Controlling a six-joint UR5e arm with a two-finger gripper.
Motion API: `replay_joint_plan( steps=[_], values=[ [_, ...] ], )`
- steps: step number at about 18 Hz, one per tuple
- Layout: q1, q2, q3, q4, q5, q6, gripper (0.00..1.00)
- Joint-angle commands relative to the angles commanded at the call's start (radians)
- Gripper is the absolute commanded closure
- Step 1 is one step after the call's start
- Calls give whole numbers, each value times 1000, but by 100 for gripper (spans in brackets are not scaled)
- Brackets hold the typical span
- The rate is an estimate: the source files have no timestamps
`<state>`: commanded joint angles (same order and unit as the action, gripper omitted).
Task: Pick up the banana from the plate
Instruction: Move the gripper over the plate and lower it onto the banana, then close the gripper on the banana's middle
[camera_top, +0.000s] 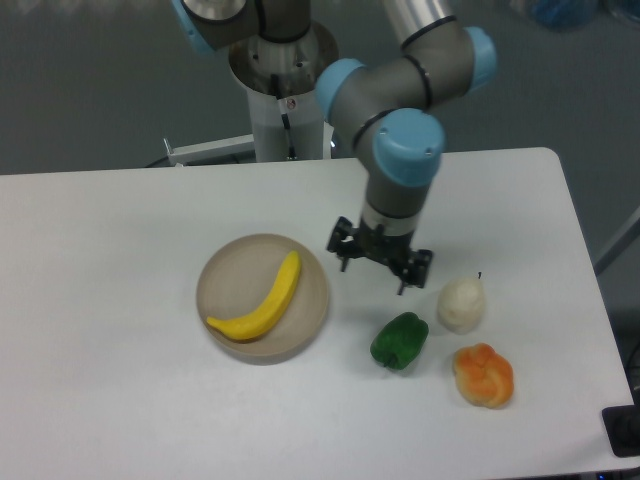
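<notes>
A bright yellow curved banana (263, 303) lies diagonally in a round beige plate (306, 318) left of the table's middle. My gripper (375, 273) hangs above the table just right of the plate, apart from the banana. Its two dark fingers stand spread wide, and nothing is between them.
A green pepper (400, 340), a white pear-like fruit (461, 303) and a lumpy orange fruit (484, 375) lie right of the plate, below the gripper. The arm's base (285, 90) stands at the table's back edge. The table's right edge is near the fruit.
</notes>
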<state>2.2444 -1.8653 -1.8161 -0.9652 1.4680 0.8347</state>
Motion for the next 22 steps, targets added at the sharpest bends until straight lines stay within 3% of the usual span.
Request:
replay_joint_plan(
  steps=[3,5,14,22],
  values=[
    [-48,-11,-58,103,3,-61,0],
    [-83,-12,-86,134,6,-86,0],
    [-176,-103,-92,172,94,-124,0],
    [-190,-103,-114,174,94,-128,0]
  ],
)
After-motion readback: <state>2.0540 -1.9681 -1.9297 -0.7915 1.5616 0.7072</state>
